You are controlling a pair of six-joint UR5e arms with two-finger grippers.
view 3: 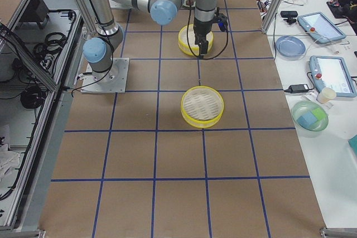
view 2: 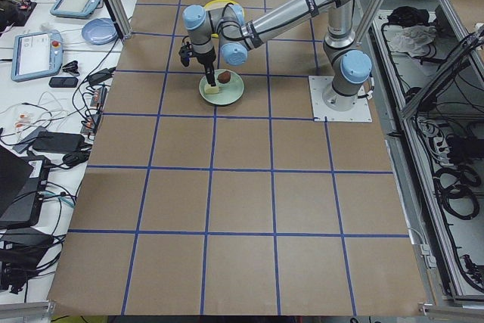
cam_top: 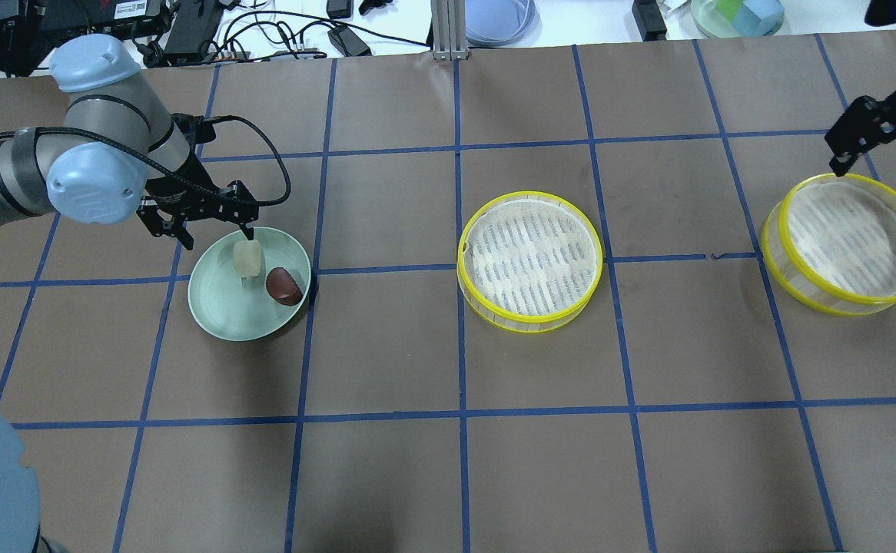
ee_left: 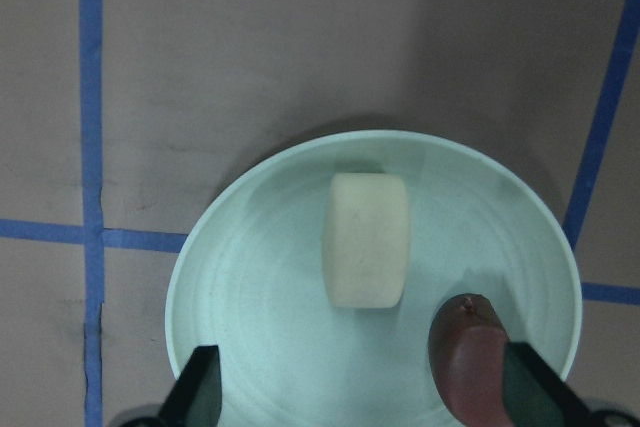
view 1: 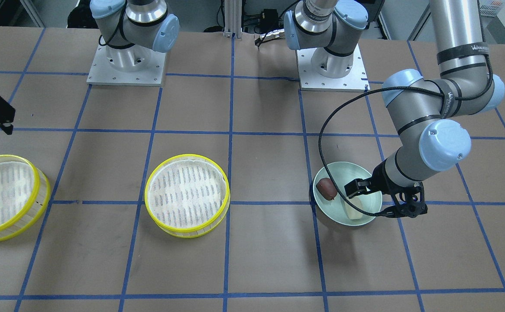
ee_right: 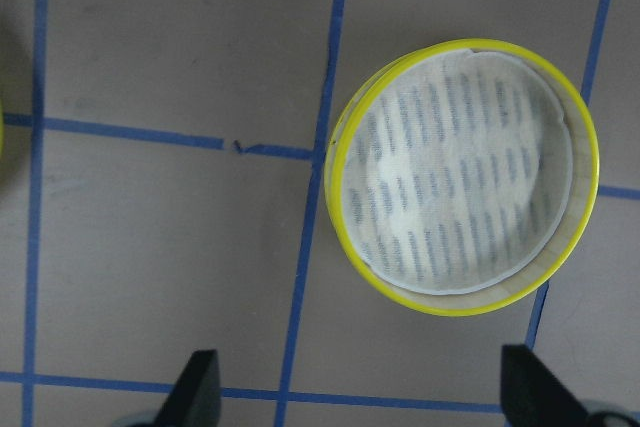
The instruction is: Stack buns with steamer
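Buns: cream bun point(cam_top: 247, 258) just beside reddish-brown bun point(cam_top: 283, 286), both on mint plate point(cam_top: 221, 321) | left gripper point(cam_top: 217, 238) spread wide above cream bun | centre steamer point(cam_top: 529, 326) | right steamer point(cam_top: 840, 301) | right gripper point(cam_top: 878, 153) spread wide over its far rim

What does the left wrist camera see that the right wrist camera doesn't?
Only the left wrist view shows the mint-green plate with the cream bun and the reddish-brown bun on it. Only the right wrist view shows a yellow-rimmed steamer with no buns inside. Both show the brown table with blue tape lines, and each shows its own open gripper at the bottom edge: the left gripper and the right gripper.
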